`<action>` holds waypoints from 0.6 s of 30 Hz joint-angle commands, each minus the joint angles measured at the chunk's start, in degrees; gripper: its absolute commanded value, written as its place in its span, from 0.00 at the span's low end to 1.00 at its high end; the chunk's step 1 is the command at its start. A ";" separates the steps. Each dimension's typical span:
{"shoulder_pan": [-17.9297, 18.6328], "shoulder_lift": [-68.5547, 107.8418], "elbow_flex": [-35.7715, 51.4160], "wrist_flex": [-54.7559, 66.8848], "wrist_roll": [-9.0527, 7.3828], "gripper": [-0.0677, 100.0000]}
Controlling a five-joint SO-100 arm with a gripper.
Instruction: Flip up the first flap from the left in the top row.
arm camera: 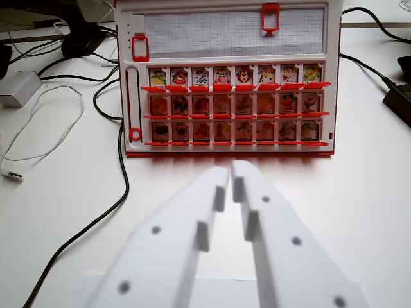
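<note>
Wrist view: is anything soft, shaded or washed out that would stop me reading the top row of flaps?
In the wrist view the tool is close to the lens and blurred; the game board is sharper, and the top-row flaps are bright and readable, the far-left one included; the two lower rows look darker and reddish; the white table is evenly lit, without harsh glare.

text: none legible; game board (334, 77): cartoon pictures only, no lettering

Bare white table (359, 192) lies open between the white gripper (230, 172) and the red-framed flap board (228, 83), nothing standing in that strip. A black cable (119, 192) curls past the board's left edge, with white cables (38, 128) and a grey adapter (18, 87) farther left.
</note>
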 commanded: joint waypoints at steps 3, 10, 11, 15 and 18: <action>0.18 -0.09 -2.29 0.70 0.97 0.00; 1.41 -0.09 -2.99 2.37 1.23 0.00; 1.41 -0.09 -3.08 2.37 1.23 0.00; 1.85 -0.09 -3.25 2.37 1.05 0.00; 1.93 -0.09 -3.43 2.46 0.79 0.00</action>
